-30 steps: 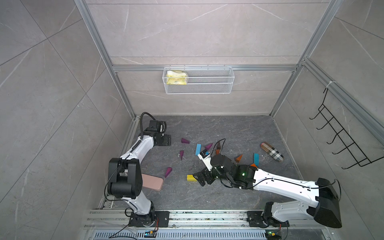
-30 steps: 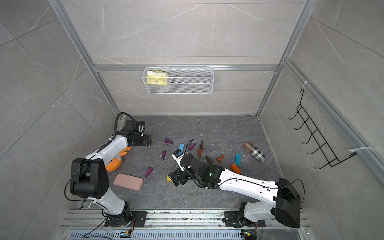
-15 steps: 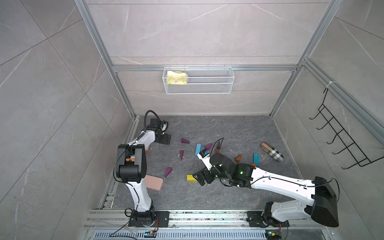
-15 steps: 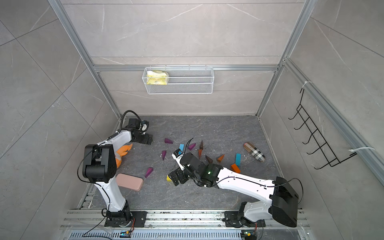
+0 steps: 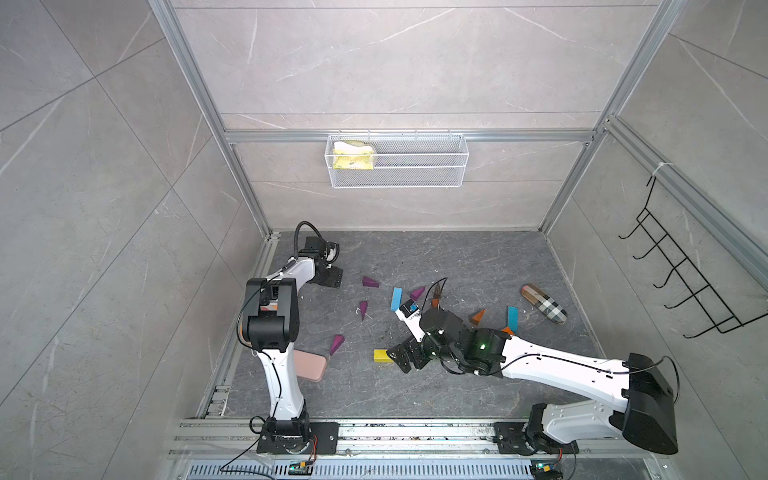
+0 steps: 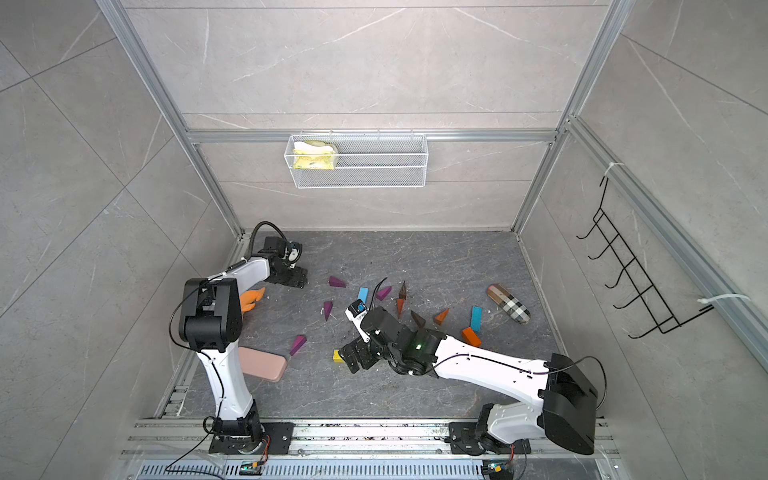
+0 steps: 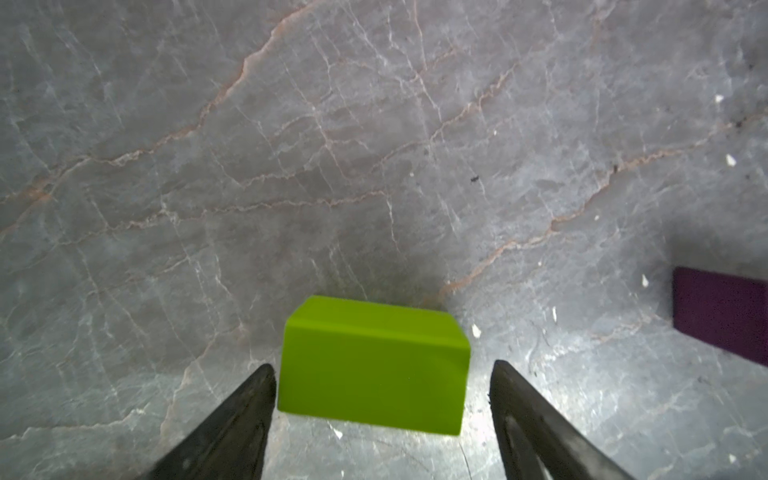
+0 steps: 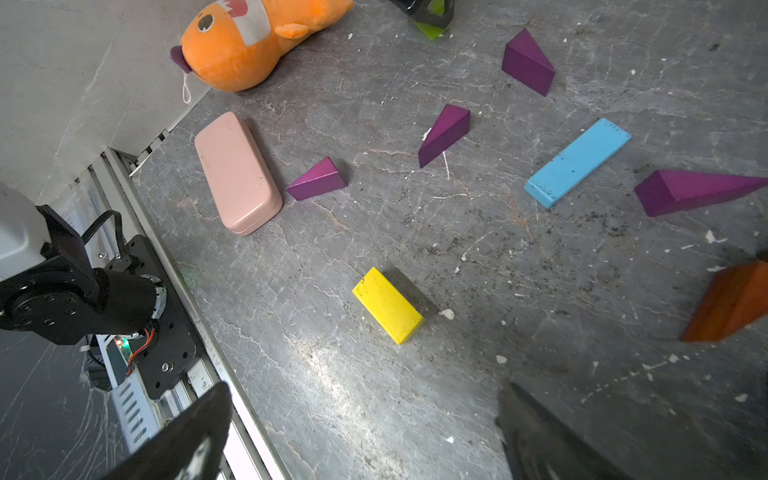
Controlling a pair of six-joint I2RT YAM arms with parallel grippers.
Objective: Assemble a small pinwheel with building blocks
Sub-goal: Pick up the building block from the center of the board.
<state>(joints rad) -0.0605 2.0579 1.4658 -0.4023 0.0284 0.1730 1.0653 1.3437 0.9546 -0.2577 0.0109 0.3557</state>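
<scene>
While settling at the far left of the surface point(image 5: 436, 257), straddles the green brick point(image 7: 374, 365) with left jaws narrowing, not yet clamped. Holds right jaws spread wide just beside the yellow brick point(image 5: 381, 356), near centre. Suggests first pickup imminent.

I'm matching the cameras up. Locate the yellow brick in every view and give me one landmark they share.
In a top view: yellow brick on the floor near the front, to the right of the pink case.
In a top view: same spot, right of the case.
Left wrist: not in it.
Right wrist: near the picture's centre.
Shared landmark: the pink case, seen in all but the left wrist view.
</scene>
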